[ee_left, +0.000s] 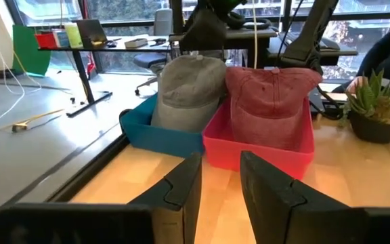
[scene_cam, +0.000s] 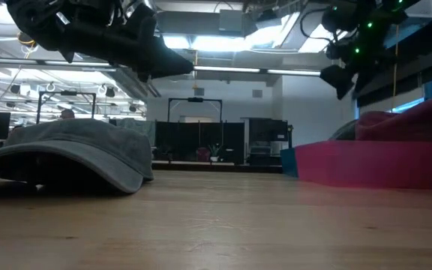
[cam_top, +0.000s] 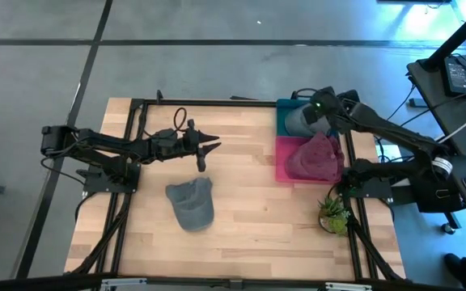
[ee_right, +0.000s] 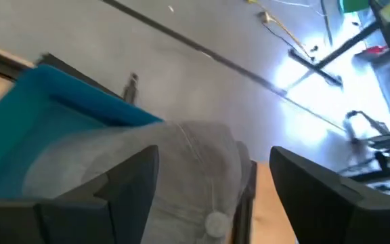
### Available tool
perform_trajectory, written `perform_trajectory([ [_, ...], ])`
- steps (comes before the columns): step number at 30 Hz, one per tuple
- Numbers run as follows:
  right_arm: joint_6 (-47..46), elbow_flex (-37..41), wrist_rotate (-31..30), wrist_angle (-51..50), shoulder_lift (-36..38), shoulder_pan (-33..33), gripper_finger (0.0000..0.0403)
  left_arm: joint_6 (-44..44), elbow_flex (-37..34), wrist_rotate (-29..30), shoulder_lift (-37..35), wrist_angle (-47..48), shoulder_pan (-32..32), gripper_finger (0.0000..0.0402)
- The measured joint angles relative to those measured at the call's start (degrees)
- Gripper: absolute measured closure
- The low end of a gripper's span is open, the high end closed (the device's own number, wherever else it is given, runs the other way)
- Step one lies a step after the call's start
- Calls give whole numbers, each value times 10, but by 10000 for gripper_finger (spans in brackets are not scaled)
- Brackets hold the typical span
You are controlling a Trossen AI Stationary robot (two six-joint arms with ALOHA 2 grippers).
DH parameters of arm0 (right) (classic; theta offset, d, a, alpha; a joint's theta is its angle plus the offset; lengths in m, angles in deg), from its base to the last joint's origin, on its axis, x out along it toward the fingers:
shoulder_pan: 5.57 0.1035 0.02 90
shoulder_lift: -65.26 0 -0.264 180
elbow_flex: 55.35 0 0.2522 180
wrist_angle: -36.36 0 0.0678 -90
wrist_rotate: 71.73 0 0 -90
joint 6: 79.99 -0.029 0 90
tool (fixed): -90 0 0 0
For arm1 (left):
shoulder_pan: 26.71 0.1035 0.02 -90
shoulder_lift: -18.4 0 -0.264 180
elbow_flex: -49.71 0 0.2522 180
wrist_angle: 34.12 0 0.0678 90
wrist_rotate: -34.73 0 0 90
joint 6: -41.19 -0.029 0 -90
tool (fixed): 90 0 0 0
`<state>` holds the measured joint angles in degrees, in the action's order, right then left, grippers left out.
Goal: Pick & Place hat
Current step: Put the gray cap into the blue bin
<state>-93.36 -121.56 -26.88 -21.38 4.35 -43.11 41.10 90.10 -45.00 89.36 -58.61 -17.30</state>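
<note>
Your right gripper (ee_right: 208, 196) hovers with fingers spread directly above the gray hat (ee_right: 147, 169) in the blue bin (ee_right: 59, 102); left gripper (cam_top: 205, 153), slightly open, waits beyond the other hat (cam_top: 191, 204).

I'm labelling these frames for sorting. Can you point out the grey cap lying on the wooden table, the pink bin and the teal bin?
Grey cap on table (cam_top: 191, 202), high view, on its crown.
Pink bin (ee_left: 257, 153), left wrist view, on its front wall.
Teal bin (ee_left: 160, 139), left wrist view, on its front wall.

Dark jointed arms; looped black cables; green wrist lights.
</note>
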Motion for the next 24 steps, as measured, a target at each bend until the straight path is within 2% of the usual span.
perform_trajectory([
  [2,-3,0,35,5,11,1,122,4,0,-8,0,0,-1,306],
  [6,25,28,195,89,21,29,122,4,0,-73,-12,20,-8,305],
  [10,74,99,321,274,21,86,122,37,1,-139,-29,75,-21,302],
  [13,93,162,389,423,21,137,122,89,18,-152,-52,204,-39,304],
  [16,93,214,398,547,16,177,122,135,59,-126,-67,393,-76,307],
  [19,93,243,391,617,5,199,122,213,100,-43,-66,573,-138,308],
  [21,89,252,387,633,-5,206,122,299,120,1,-63,666,-176,308],
  [24,77,252,386,641,-18,207,122,446,121,16,-58,749,-223,305],
])
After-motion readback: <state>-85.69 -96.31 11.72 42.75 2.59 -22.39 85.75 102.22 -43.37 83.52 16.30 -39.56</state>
